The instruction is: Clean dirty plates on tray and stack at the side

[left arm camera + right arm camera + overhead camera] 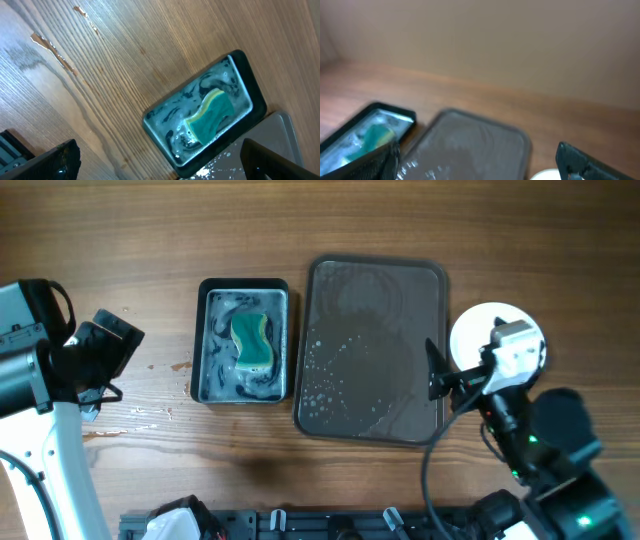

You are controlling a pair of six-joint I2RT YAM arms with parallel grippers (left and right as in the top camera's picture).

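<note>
Nearest, at the lower right of the overhead view: right gripper [436, 372], jaws spread wide and pinching nothing, poised at the right rim of the tray [385, 300], fingertips pointing toward the back. In the right wrist view, right gripper [477, 150] with its 2 dark fingers far apart at the bottom corners, the blurred tray [470, 135] between and beyond them. Just behind that gripper, partly under its white wrist housing: the plates [482, 330], round and white, on bare wood just right of the tray and off it; visible face clean, count in the stack not tellable from above. On the tray, wet sheen and white suds toward its left side. Close beside the tray's left edge: black tub [244, 283] of soapy water, green-and-yellow sponge [252, 343] lying in its middle. Farther left, over the wooden table [150, 240]: left gripper [108, 348], well apart from the tub, jaws spread wide, gripping nothing. From the left wrist, left gripper [160, 150] framing the tub [255, 95] and sponge [212, 117].
</note>
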